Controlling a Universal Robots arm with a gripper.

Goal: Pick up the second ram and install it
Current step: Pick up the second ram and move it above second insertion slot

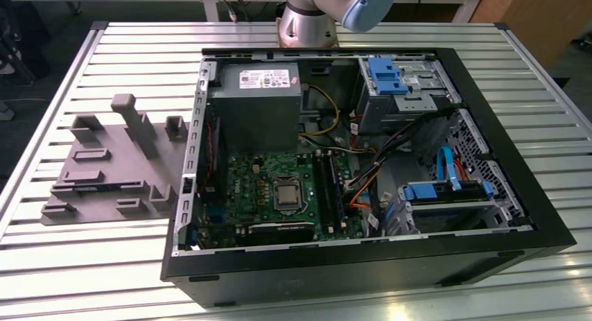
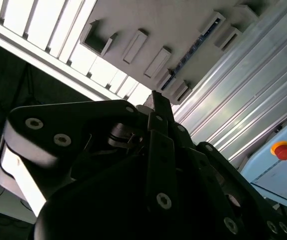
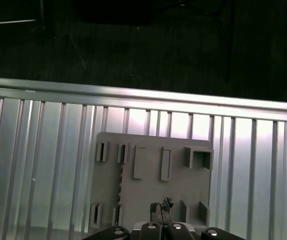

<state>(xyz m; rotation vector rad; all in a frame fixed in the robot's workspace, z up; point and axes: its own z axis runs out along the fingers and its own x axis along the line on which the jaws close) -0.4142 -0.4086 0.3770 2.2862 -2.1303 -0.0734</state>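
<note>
Grey tray [image 3: 176, 145] lies under my fingers [image 3: 161, 204], which are pressed together with nothing between them. The ram [image 3: 120, 181] stands on edge in its slot in the tray, near my tips but apart from them and off to one side.

In the second wrist view my fingers [image 2: 159, 100] point toward the tray, and the ram [image 2: 193, 50] shows as a dark blue strip between two blocks. The exterior view shows the tray [image 1: 107, 137] on the table [image 1: 93, 265], to the exterior view's left of the open case [image 1: 370, 272]. There the ram [image 1: 88, 188] is only a thin bluish sliver. Its chips and sticker are too small to make out.
</note>
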